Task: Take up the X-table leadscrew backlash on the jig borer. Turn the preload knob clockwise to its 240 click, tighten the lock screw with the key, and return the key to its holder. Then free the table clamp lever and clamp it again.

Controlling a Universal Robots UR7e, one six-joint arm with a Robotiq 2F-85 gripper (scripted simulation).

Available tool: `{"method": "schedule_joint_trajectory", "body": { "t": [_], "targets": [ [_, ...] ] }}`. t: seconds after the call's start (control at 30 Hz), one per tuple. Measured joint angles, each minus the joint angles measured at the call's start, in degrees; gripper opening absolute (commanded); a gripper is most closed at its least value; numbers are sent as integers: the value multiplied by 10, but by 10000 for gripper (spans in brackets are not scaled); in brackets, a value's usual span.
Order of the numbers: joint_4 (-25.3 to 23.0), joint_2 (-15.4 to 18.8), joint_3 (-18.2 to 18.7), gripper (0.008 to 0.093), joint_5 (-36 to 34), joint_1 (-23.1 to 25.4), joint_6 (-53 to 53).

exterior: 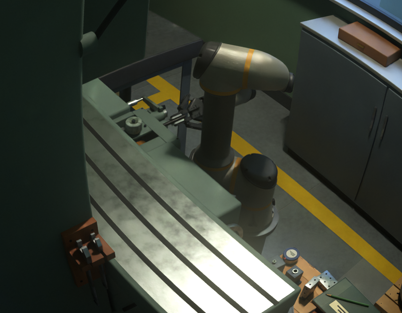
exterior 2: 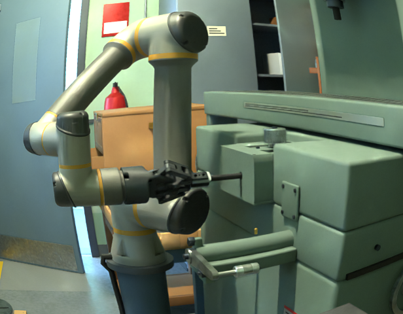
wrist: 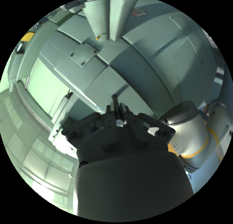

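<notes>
My gripper [exterior 2: 203, 178] [exterior: 176, 118] [wrist: 118, 118] stands level at the end of the green machine, closed around the dark hex key [exterior 2: 225, 176] [wrist: 115, 104]. The key's long arm points at the small green housing block [exterior 2: 245, 169]. Its straight tip meets the block's face. The knurled preload knob [exterior 2: 275, 135] [exterior: 133, 124] sits upright on top of that block. The clamp lever [exterior 2: 225, 270], with a metal grip, lies low on the machine's front below the gripper. The red key holder [exterior: 87, 249] is fixed to the column at the table's near end.
The long slotted machine table [exterior: 181, 222] runs toward the near right. My arm's base [exterior: 255, 198] stands beside it. Grey cabinets [exterior: 346, 124] line the right wall past a yellow floor stripe. Small parts and a notebook [exterior: 342, 300] lie on a bench at the lower right.
</notes>
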Motion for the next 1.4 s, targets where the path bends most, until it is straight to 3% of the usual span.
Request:
{"method": "schedule_joint_trajectory", "body": {
  "t": [0.53, 0.8, 1.4],
  "targets": [
    [0, 0, 0, 80, 0, 0, 0],
    [0, 0, 0, 240, 0, 0, 0],
    [0, 0, 0, 235, 0, 0, 0]
  ]
}}
